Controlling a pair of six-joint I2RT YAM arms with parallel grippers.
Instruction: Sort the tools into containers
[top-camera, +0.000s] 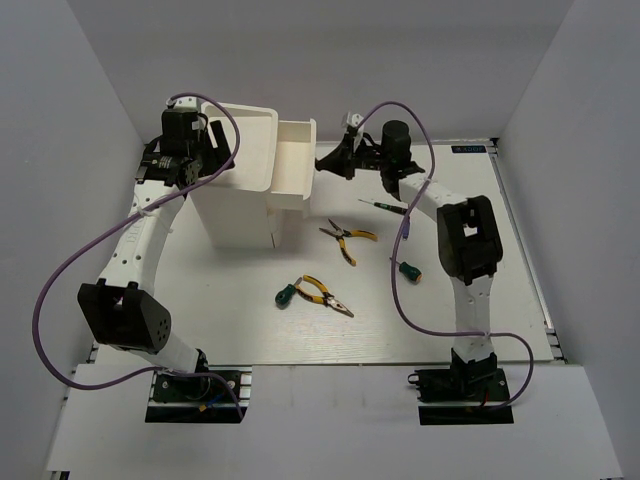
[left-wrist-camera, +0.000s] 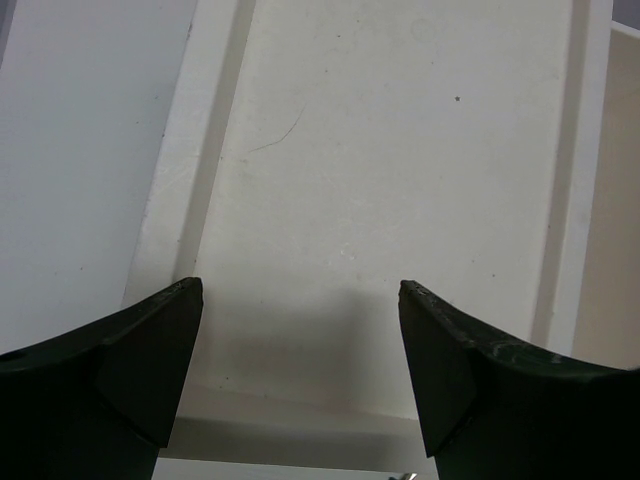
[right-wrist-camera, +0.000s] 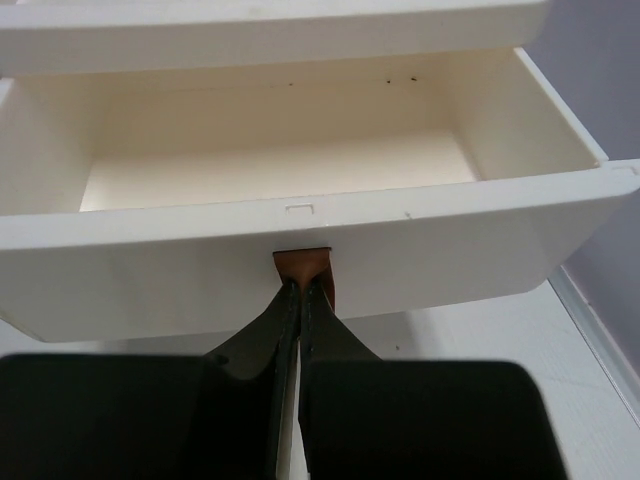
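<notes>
The drawer (right-wrist-camera: 130, 265) is standing pulled well out of the white box unit (top-camera: 235, 215). The right gripper (right-wrist-camera: 303, 290) is pinching its small brown pull tab, jaws pressed together on it. The drawer is showing bare inside, so the step in hand looks like opening a container before any tool is going in.

To do it well, the gripper should be drawing straight along the drawer's travel, level and without twisting the tab. It should be stopping before the drawer is leaving its slot, then letting go cleanly and backing off.

The left gripper (left-wrist-camera: 300, 290) is hanging with fingers wide apart, holding nothing, at the unit's left side; whether it is touching the unit is not clear.

Out on the surface (top-camera: 250, 335) the tools are lying loose. A thin screwdriver (top-camera: 385, 205) and the far pliers (top-camera: 347, 238) are nearest the right arm. The near pliers (top-camera: 327, 296) are lying with a green-handled screwdriver (top-camera: 286, 296) just beside them, and a second green-handled screwdriver (top-camera: 408, 270) is lying apart to the right.
</notes>
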